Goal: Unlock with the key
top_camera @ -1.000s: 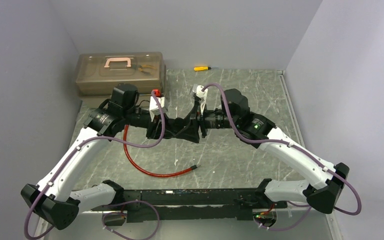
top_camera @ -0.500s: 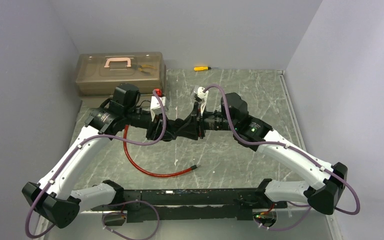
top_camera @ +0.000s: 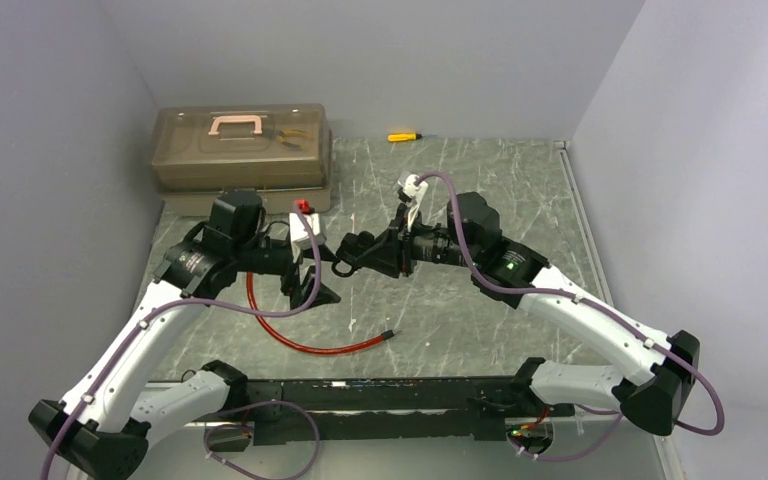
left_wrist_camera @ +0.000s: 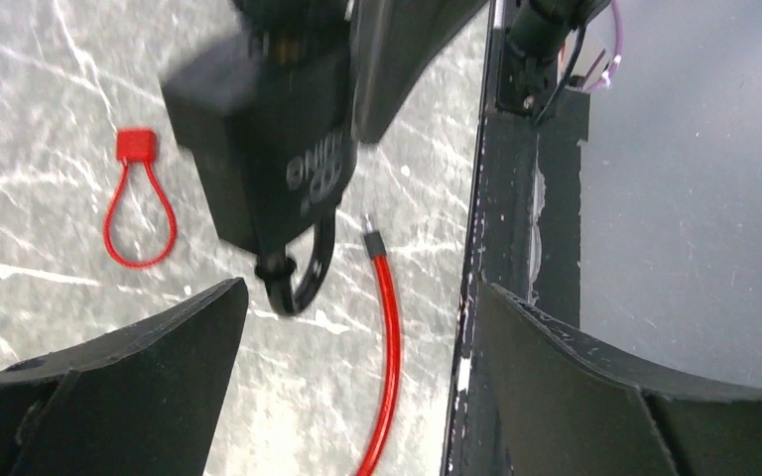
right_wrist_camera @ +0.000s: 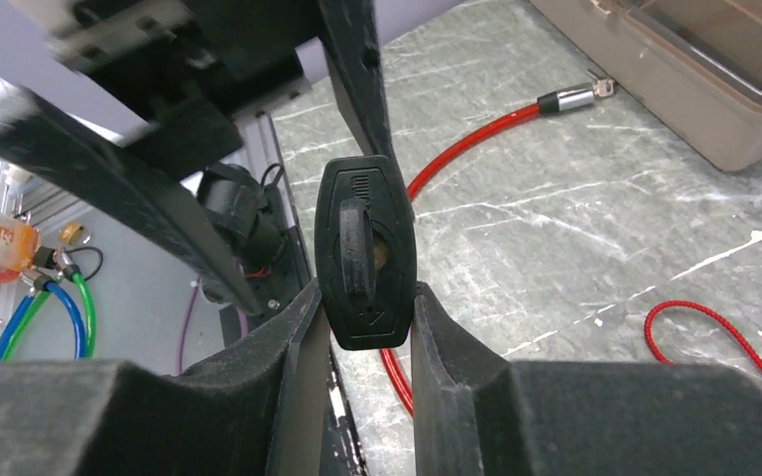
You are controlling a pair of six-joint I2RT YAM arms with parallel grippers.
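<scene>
My right gripper is shut on a black lock body, pinched between both fingers above the table. What looks like the black key head sits in the lock's end face. From the top camera the right gripper holds the lock mid-table. My left gripper stands wide open just left of it and touches nothing. In the left wrist view the lock hangs ahead of the open left gripper. The red cable lies loose on the table with its metal end free.
A brown toolbox stands at the back left and a yellow screwdriver lies by the back wall. A small red loop with a tag lies on the marble top. The black rail runs along the near edge.
The left gripper has opened, let go and drawn back to the left and nearer. The right gripper has closed on the lock and now holds it alone.
</scene>
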